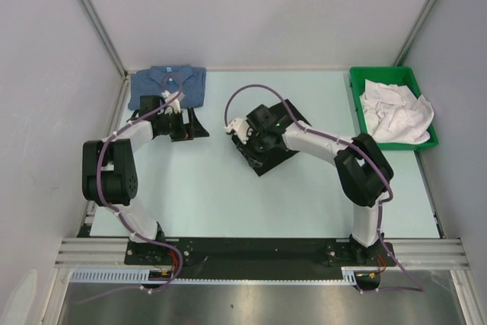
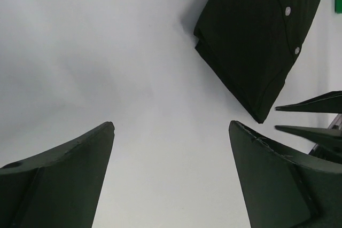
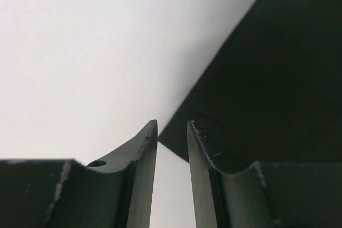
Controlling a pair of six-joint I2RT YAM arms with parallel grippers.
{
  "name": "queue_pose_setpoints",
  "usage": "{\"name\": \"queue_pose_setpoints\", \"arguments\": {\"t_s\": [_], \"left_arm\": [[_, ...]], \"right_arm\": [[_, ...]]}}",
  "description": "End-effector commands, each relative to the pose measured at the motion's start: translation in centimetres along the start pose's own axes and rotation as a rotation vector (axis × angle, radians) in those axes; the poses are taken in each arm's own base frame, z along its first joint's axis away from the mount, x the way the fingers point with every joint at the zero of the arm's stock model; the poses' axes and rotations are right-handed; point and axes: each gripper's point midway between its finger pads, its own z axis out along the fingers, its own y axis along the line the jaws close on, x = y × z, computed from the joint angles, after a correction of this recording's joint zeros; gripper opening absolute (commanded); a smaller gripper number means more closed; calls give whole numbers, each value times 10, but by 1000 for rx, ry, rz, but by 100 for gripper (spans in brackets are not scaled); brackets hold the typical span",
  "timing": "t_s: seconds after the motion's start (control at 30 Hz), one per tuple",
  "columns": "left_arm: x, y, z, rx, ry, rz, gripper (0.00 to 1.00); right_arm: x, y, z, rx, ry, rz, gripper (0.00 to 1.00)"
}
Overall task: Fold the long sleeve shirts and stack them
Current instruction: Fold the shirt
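Right fingers [image 3: 141, 153] are being held narrowly apart, empty, at the corner of the folded black button-up shirt [image 3: 267, 78] lying mid tabletop [image 1: 205, 188]. Left fingers [image 2: 75, 169] are being held wide apart, empty, near the folded blue denim-like shirt [image 1: 190, 85]. Stacking is probably being prepared: 1 finger is best being slid under every layer before closing.

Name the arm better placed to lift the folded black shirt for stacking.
Right. The right tool sits at the black shirt edge, jaws narrowly apart. The left tool hangs wide open over the table, apart from that shirt and nearer the blue shirt.
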Motion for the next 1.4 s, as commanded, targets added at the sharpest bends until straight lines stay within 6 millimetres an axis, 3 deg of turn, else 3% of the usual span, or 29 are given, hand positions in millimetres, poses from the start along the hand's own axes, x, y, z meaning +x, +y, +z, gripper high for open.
{"name": "queue_pose_setpoints", "arguments": {"t_s": [0.0, 0.13, 0.17, 0.23, 0.27, 0.3, 0.37, 0.4, 0.47, 0.5, 0.53, 0.6, 0.77, 0.83, 0.87, 0.97, 1.07, 1.17, 1.37], "left_arm": [[-14, -2, -18, -7, -66, 33, 96], [-12, 0, -26, -16, -74, 43, 96], [-11, -1, -26, -12, -74, 60, 96], [-10, -2, -27, -11, -70, 73, 96], [-10, -1, -28, -11, -70, 82, 95], [-10, -2, -28, -8, -68, 86, 94], [-9, -4, -27, 4, -65, 92, 92], [-10, -5, -27, 10, -68, 96, 91], [-8, -8, -24, 29, -61, 92, 91], [-9, -12, -19, 39, -58, 104, 91], [-8, -15, -15, 46, -56, 95, 91], [-9, -27, -2, 83, -45, 108, 91], [13, -80, 46, 238, 50, 71, 91], [26, -90, 63, 271, 103, 1, 90], [32, -101, 72, 300, 114, 5, 89], [57, -114, 89, 344, 194, -87, 85], [73, -119, 98, 329, 212, -135, 79], [84, -113, 109, 274, 228, -182, 72], [86, -111, 122, 232, 219, -183, 64]], "right_arm": [[10, -5, 31, 54, 48, -65, 36], [36, -4, 44, 56, 127, -85, 34], [46, -2, 46, 50, 150, -86, 29], [56, -1, 44, 45, 169, -106, 8], [71, 2, 43, 34, 197, -104, 1], [79, 5, 39, 18, 217, -123, 0], [86, 18, 24, -44, 206, -129, 0], [103, 34, 15, -121, 230, -117, 0], [106, 48, -7, -194, 206, -166, 0], [126, 61, -16, -248, 248, -155, 0], [126, 65, -29, -277, 227, -213, 0], [150, 76, -44, -339, 267, -190, 0], [178, 80, -69, -423, 316, -190, 0], [175, 73, -71, -419, 316, -161, 0], [175, 72, -72, -426, 330, -128, 5], [158, 61, -79, -421, 302, -75, 41], [138, 53, -88, -416, 252, -46, 49], [119, 44, -94, -396, 210, -29, 50], [108, 28, -100, -389, 179, 44, 50]]}}
